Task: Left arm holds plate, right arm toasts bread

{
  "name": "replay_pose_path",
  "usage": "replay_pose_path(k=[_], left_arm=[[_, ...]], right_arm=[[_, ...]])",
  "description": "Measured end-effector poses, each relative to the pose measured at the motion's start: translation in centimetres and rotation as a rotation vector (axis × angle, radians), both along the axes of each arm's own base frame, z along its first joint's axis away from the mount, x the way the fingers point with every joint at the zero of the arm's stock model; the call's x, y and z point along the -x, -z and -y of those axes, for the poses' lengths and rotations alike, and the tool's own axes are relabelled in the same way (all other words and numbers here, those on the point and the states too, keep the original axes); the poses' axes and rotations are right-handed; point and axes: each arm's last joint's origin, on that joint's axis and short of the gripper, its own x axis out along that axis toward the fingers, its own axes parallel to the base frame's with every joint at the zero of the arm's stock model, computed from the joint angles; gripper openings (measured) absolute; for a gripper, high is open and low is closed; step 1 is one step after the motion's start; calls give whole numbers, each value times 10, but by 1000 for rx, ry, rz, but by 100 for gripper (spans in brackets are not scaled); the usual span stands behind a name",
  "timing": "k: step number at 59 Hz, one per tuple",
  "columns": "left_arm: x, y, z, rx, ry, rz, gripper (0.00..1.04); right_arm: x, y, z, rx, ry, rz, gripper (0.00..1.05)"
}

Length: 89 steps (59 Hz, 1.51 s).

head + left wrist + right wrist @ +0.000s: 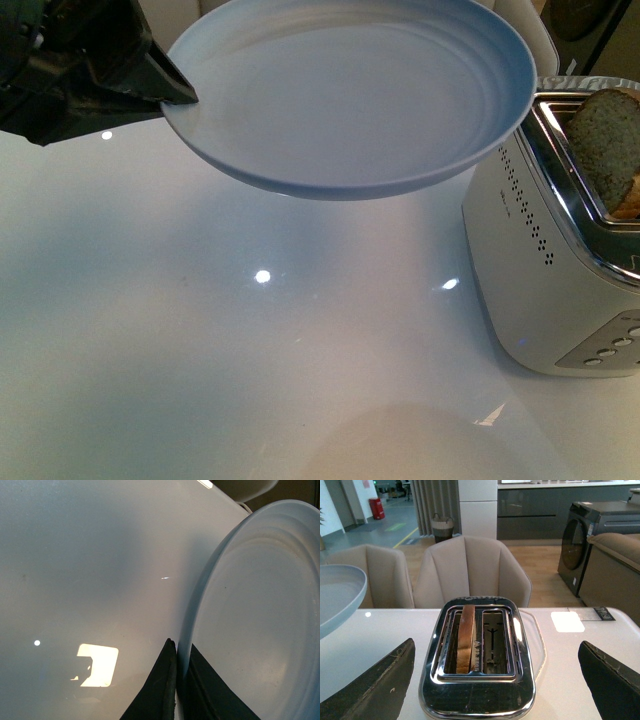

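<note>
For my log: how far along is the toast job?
Done: the left gripper has the plate pinched by its rim, held above the table, and the bread stands in the toaster. In hand: the right gripper hangs open facing the toaster. Left: getting the bread onto the plate; whether it is toasted, I cannot tell.

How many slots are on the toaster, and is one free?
2. The slot nearer the plate holds the bread slice; the other slot beside it is empty. Both show fully in the right wrist view, so none is hidden.
</note>
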Motion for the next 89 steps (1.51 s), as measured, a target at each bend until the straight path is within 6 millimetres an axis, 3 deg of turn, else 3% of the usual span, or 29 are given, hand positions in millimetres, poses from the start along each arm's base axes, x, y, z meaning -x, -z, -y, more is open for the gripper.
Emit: replay_pose_path(k=[21,49,57,67,89], left_arm=[[4,8,-47,-34,-11,10,3],[27,47,-162,-89,-106,-7,3],[35,53,-186,-76,-107,15,3],[38,66,-207,-93,-100,26,3],[46,126,-240,-122,-93,-60,3]], right_arm=[[0,0,0,0,0,0,96],[0,0,0,0,0,0,96],[0,0,0,0,0,0,96],[0,0,0,0,0,0,96],[0,0,0,0,0,0,96]])
